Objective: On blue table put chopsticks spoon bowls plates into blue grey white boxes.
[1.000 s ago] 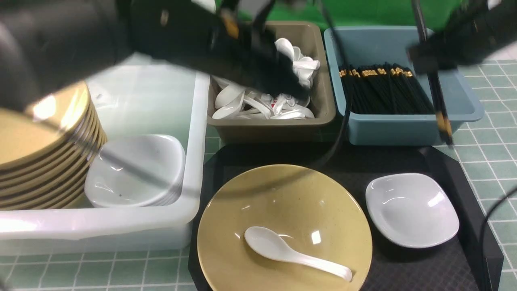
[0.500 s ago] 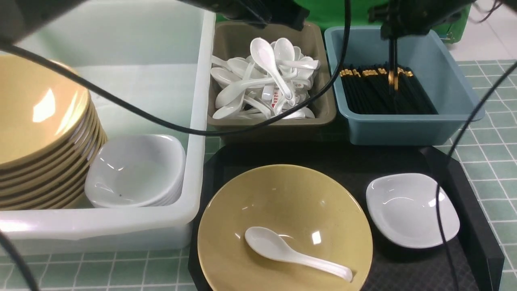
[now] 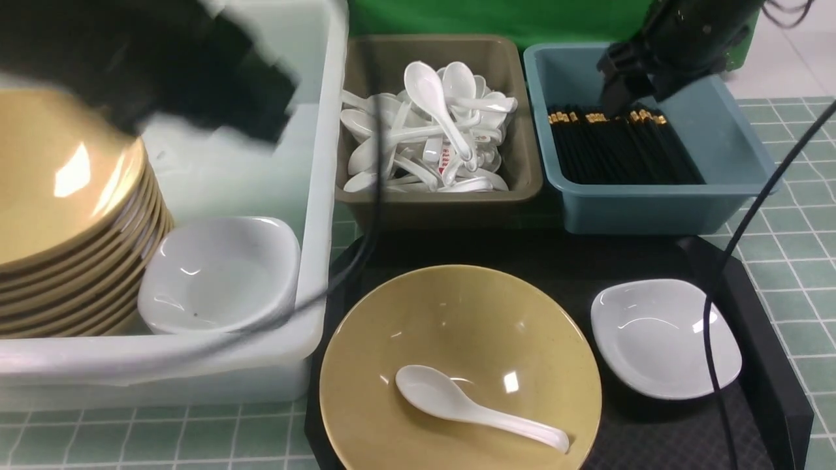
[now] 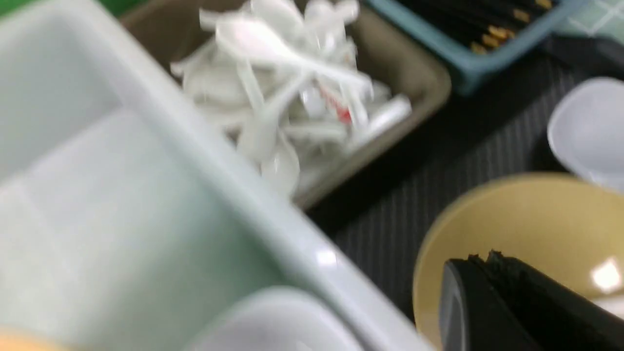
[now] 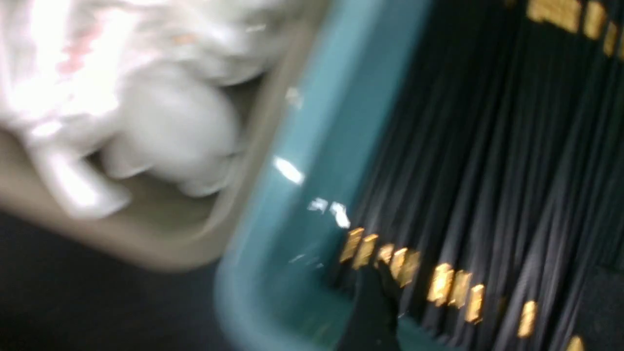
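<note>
A white spoon [image 3: 457, 405] lies in a tan bowl [image 3: 457, 313] on the black tray. A white plate [image 3: 666, 339] sits beside the bowl on the right. My right gripper [image 3: 630, 98] hangs open over the back of the blue box [image 3: 653, 212], just above the gold-banded ends of the black chopsticks [image 3: 620, 150]; nothing is between its fingers [image 5: 370, 302]. My left arm [image 3: 196, 85] is a dark blur over the white box [image 3: 313, 261]. In the wrist view the left gripper [image 4: 482, 257] is shut and empty, above the tan bowl's rim [image 4: 438, 243].
The white box holds a stack of tan bowls [image 3: 59, 215] and stacked white plates [image 3: 222, 274]. The grey box [image 3: 437, 202] is full of white spoons [image 3: 431, 130]. The black tray [image 3: 653, 444] lies on the blue table [image 3: 797, 261]. Cables hang across the view.
My right gripper opened and let go of the chopsticks it held upright over the blue box; they now lie in the pile. My left arm swung over the white box.
</note>
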